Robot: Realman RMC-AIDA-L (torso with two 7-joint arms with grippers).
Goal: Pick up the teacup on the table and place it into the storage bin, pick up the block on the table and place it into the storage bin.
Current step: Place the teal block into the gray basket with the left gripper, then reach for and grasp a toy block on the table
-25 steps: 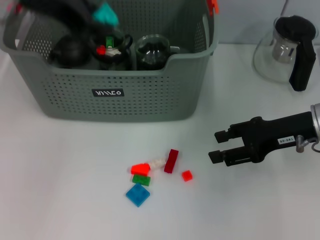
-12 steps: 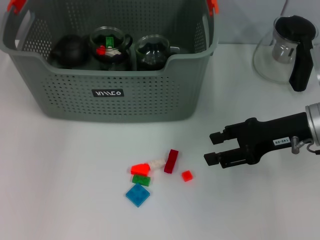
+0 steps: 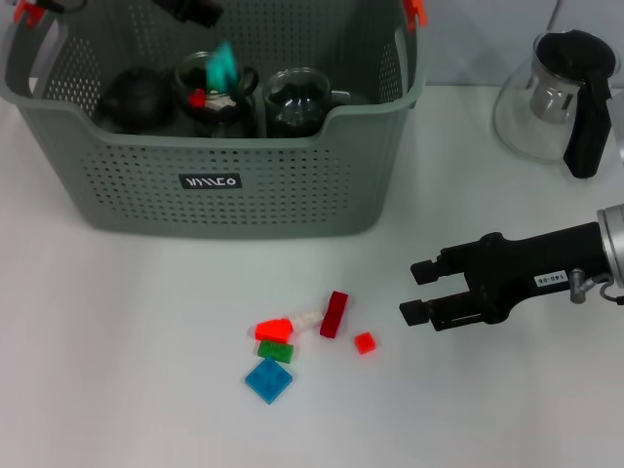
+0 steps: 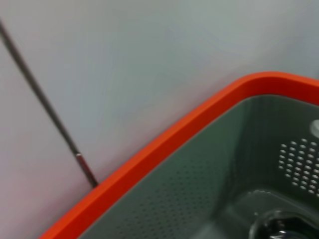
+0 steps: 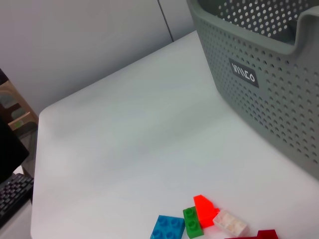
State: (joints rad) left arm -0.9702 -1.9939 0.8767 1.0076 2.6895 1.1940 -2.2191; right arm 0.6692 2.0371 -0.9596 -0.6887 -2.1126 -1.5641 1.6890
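— Which arm takes the next block?

— Your right gripper (image 3: 413, 289), jaws parted and empty, sits just right of the small red square plastic block (image 3: 365, 342). The left gripper (image 3: 191, 9) is above the grey-green perforated storage bin (image 3: 234, 200); its fingers I can't tell.

- A lab or office-style test room rather than a home.
- A plain white table (image 5: 124, 144) stands against bare grey wall panels (image 5: 75, 45).
- A black keyboard (image 5: 12, 199) sits on a neighbouring desk, beside a dark monitor edge (image 5: 7, 149).
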